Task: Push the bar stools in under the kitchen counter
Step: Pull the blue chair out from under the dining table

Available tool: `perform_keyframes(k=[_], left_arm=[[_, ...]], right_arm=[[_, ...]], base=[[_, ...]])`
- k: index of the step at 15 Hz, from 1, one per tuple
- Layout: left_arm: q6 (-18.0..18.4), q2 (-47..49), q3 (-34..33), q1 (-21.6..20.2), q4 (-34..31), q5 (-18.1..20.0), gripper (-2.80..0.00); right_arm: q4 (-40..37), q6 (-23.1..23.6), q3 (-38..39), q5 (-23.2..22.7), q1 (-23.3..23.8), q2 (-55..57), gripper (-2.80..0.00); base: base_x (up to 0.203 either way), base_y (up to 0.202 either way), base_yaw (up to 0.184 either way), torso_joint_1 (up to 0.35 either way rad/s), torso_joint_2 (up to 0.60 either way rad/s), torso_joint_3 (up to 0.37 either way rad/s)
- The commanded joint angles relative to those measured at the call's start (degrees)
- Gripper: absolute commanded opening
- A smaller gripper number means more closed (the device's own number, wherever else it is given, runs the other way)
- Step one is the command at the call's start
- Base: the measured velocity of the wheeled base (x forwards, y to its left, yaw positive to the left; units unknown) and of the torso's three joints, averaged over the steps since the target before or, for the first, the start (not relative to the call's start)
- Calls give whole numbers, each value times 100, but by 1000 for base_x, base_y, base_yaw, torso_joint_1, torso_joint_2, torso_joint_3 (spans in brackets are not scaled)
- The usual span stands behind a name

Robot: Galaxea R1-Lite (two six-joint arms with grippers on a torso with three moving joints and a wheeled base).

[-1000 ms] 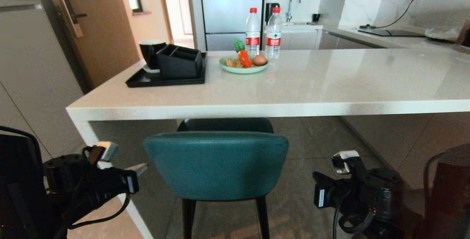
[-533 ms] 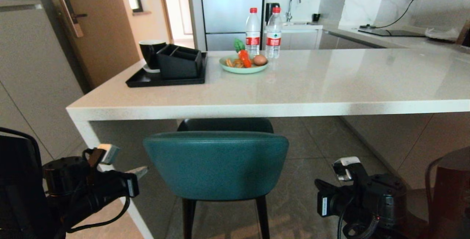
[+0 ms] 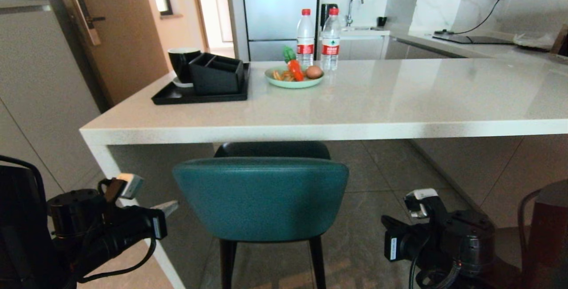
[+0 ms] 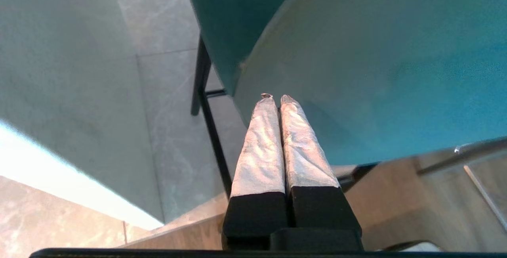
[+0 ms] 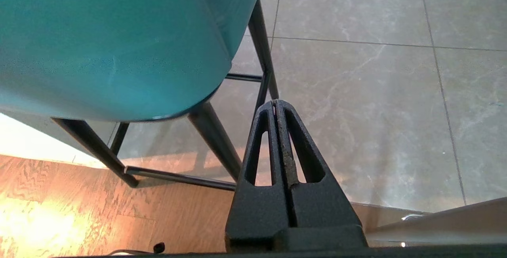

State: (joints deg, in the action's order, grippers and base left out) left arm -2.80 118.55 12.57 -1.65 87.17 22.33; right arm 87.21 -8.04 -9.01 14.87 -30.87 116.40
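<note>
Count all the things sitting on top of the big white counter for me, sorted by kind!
Water bottles: 2
Black tray: 1
Black cup: 1
Black organizer box: 1
Green plate of food: 1
Total: 6

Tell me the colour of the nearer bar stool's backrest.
Teal; the bar stool's backrest shows best in the head view.
</note>
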Motion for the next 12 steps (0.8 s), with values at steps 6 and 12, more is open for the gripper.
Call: perform_keyframes(k=[6,12], left_arm=[[-1,-60,26,-29,49,-1,-280],[-1,-148,-70,-2,49,35,-280]], right_arm=[[45,-4,-39,-2,-7,6,-280],[45,-4,-29,-2,-15,6,-280]], base=[[0,0,0,-142,395,258],[0,0,0,-103,351,248]])
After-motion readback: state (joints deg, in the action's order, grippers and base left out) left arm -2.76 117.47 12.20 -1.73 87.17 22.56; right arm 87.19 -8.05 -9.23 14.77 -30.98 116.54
